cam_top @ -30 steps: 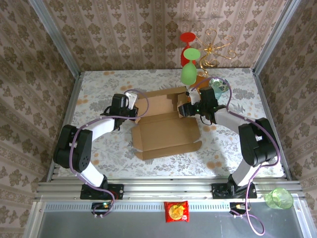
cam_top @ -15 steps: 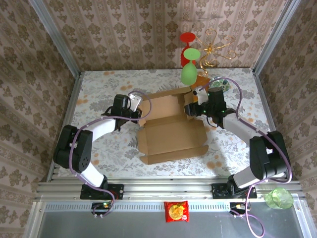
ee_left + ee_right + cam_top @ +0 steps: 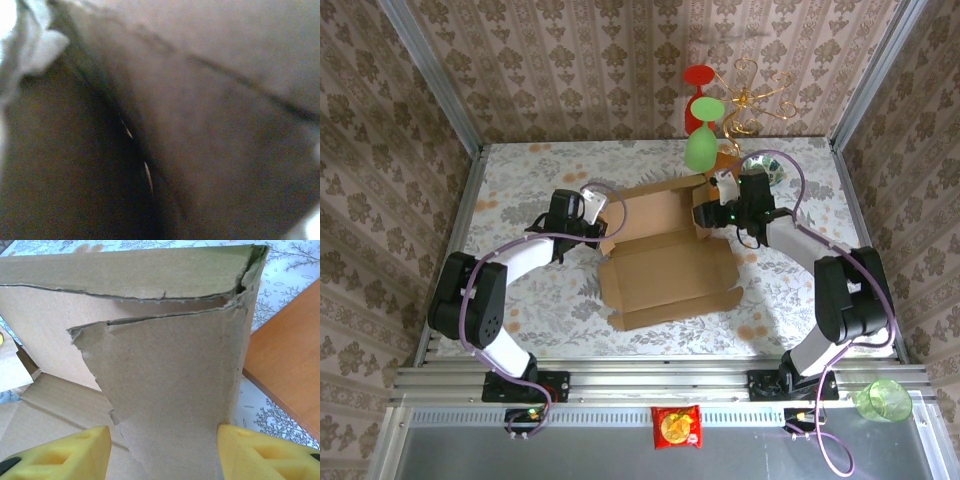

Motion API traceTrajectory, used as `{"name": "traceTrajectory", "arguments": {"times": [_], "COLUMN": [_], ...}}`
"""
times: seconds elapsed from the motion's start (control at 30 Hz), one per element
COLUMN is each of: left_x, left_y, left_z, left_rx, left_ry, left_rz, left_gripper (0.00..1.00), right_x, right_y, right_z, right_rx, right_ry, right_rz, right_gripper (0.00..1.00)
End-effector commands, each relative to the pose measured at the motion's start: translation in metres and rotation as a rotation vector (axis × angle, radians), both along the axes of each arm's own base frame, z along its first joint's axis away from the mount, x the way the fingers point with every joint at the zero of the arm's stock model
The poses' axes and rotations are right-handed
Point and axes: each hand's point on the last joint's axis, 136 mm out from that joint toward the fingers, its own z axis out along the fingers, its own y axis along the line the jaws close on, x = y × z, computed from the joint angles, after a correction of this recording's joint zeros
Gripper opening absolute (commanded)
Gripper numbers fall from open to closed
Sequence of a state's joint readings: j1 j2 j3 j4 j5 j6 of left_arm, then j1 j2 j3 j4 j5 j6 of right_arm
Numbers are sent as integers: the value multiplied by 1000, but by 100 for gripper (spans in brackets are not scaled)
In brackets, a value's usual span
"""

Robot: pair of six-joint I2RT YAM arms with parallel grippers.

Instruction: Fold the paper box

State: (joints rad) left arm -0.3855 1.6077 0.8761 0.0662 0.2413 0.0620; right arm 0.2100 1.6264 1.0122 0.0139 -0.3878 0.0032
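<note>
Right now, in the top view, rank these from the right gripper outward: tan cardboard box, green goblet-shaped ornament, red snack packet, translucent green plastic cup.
1. Nearest: tan cardboard box, its raised right side flap at the right gripper.
2. Next: green goblet-shaped ornament, just beyond, toward the table's far edge.
3. Then: red snack packet, near ledge, centre.
4. Farthest: translucent green plastic cup, near right corner.

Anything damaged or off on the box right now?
Yes. On the paper box, the upright flap standing between the yellow pads of the right hand is torn: ragged left edge and a split along its top fold.
</note>
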Motion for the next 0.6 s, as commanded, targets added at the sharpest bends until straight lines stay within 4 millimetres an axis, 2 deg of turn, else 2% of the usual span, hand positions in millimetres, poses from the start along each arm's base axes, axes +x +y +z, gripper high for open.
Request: {"name": "traceTrajectory", "arguments": {"times": [0.0,0.17,0.27,0.33,0.43,0.57], "left_x": [-3,-1,0,0,-1,-4], "left_y": [-11,-12,-13,-13,-12,-12], "left_z": [6,7,8,9,9,9], "left_rx": [1,6,9,13,34,46], "left_ry": [4,5,6,7,18,28], "left_rz": [-69,-69,-70,-72,-81,-93], "left_gripper": [0,0,0,0,0,0], "right_x": [7,10,10,11,11,6], "right_y": [9,13,12,9,-2,-17], "right_z": [5,2,-2,-5,-4,8], "right_rx": [22,12,-1,-15,-36,-34], "right_ry": [-1,-7,-6,-7,-20,-43], "right_rz": [29,23,12,-5,-50,-91], "right_gripper": [54,30,20,20,31,37]}}
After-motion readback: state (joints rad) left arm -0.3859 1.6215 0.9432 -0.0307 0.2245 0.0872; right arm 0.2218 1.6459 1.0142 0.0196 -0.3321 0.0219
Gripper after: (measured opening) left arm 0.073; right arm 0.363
